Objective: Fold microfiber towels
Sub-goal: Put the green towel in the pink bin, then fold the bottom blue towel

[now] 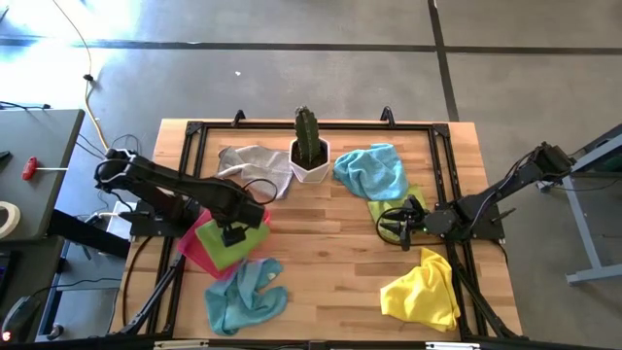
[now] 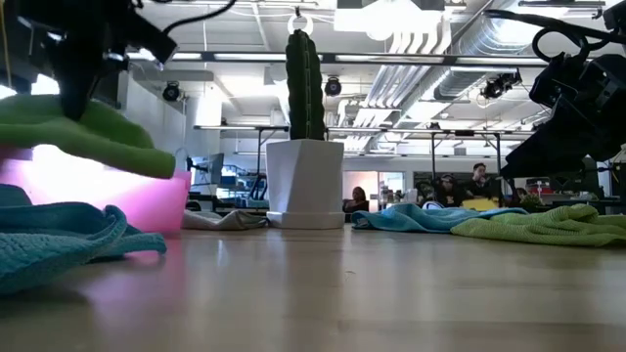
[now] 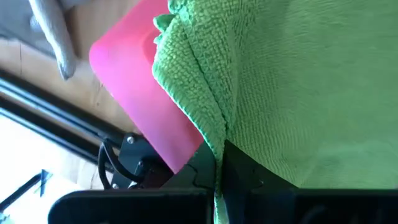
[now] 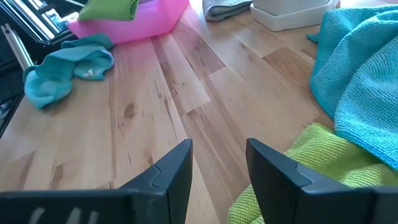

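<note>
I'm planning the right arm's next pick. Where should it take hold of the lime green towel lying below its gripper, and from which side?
Probably the lime green towel's near corner, from above. That edge lies bunched on bare wood just below the part open right gripper, while its far part is tucked under the light blue towel. A pinch there should lift one corner free without dragging the blue one.

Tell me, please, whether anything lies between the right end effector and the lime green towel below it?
Nothing visible does. The right end effector hovers part open above the lime green towel, which lies partly under the light blue towel. The potted cactus stands farther back, out of the way.
</note>
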### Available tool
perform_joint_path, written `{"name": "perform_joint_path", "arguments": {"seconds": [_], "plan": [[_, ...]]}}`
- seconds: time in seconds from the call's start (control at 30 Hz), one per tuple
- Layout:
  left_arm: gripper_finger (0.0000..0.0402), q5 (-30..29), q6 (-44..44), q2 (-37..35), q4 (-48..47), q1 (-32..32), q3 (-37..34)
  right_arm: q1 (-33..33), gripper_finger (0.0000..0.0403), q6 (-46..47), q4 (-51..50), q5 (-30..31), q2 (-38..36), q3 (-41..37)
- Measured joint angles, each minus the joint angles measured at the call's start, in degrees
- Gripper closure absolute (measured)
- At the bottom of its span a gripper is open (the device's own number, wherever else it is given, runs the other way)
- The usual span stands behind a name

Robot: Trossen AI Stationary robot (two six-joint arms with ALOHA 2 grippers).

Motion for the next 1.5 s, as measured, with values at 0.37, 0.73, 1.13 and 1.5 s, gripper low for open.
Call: {"name": "perform_joint_path", "arguments": {"seconds": [0.37, 0.73, 1.13, 1.5], "plan": [[0.0401, 0.5, -4.19, 0.0, 2.24, 0.27, -8.13, 0.0, 0.0261, 0.0, 0.0, -0.01, 0.0, 0.0], [0.0393, 0.96, -5.74, 0.0, 5.16, 0.27, -10.34, 0.0, 0.0261, 0.0, -0.13, -0.01, 0.0, 0.0], [0.0272, 3.04, -13.52, -0.02, 1.46, 0.19, -9.51, 0.0, 0.0261, 0.0, -0.37, 0.0, 0.0, 0.0], [0.0152, -8.36, -9.4, -2.36, 7.77, -1.87, 5.1, 0.0, 0.0261, 0.0, -0.37, -0.01, 0.0, 0.0]]}}
